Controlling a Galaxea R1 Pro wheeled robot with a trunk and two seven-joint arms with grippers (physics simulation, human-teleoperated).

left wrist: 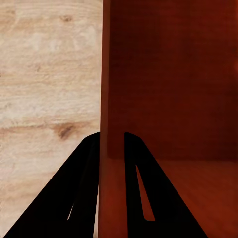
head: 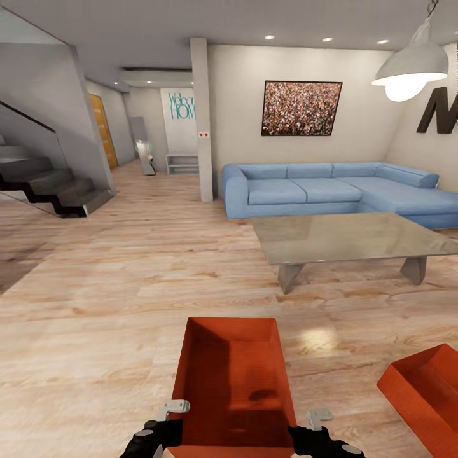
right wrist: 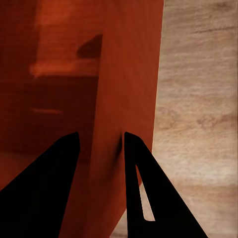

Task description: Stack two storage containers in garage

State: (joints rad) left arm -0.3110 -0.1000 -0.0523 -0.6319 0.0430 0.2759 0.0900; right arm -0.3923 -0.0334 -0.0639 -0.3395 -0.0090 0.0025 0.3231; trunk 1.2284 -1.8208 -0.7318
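Both grippers straddle opposite long walls of the orange-red storage container (head: 232, 381), left gripper (left wrist: 111, 148) and right gripper (right wrist: 99, 146) each pinching a rim, long axis pointing away from the robot

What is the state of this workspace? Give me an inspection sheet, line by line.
Surface: light wood plank floor.
Job's things: held storage container straight ahead, open top; second storage container at the robot's right, on the floor.
Clutter: nothing seen.
Pincers: left pincer straddles one side wall, right pincer the opposite wall.
Cables: nothing seen.
Surroundings: grey coffee table, blue corner sofa, pendant lamp, staircase.
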